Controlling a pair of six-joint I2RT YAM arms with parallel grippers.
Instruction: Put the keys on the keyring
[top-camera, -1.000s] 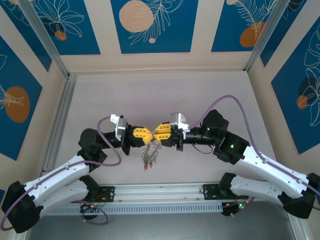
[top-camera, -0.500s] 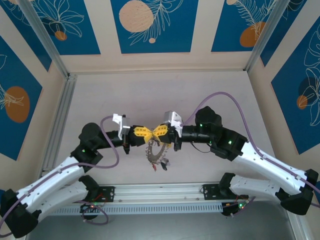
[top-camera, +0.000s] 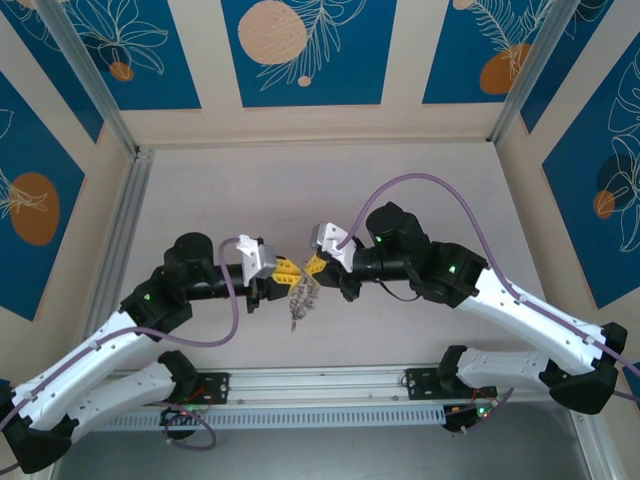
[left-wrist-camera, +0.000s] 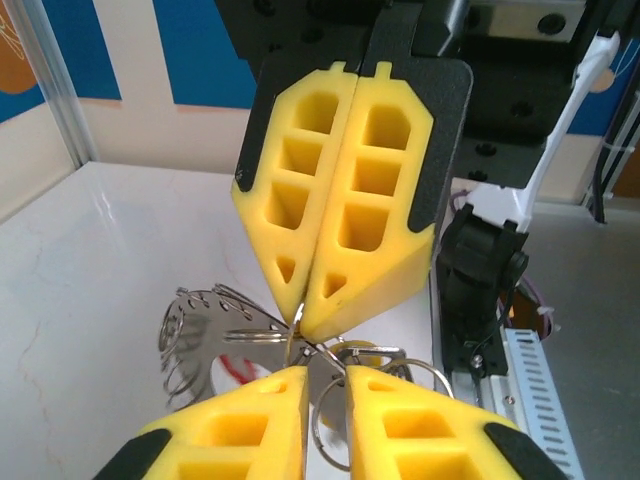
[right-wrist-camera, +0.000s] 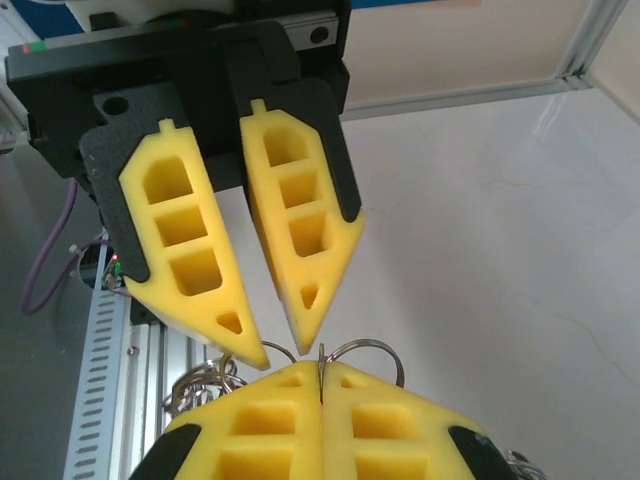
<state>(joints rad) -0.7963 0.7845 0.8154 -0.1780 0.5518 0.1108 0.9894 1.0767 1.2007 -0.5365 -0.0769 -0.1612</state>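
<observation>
The keyring (top-camera: 300, 296) hangs edge-on between the two grippers above the table. In the left wrist view it is a flat grey ring (left-wrist-camera: 209, 329) fringed with wire loops. My right gripper (top-camera: 316, 264) (right-wrist-camera: 320, 372) is shut on its thin top edge, as the left wrist view also shows (left-wrist-camera: 299, 321). My left gripper (top-camera: 289, 268) (left-wrist-camera: 326, 376) faces it tip to tip, its jaws a little open astride the metal. Its fingers are also apart in the right wrist view (right-wrist-camera: 279, 346). A red tag (left-wrist-camera: 236, 366) and a yellow tag (left-wrist-camera: 356, 347) of the keys show behind the ring.
White tabletop (top-camera: 300, 190) with free room behind the grippers. An aluminium rail (top-camera: 320, 385) runs along the near edge and a frame rail (top-camera: 118, 240) along the left side. Purple cables (top-camera: 420, 185) arch over the arms.
Both grippers have moved down slightly. The keyring swung flat, then hangs edge-on again. The left jaws have parted a little; the right jaws closed.
</observation>
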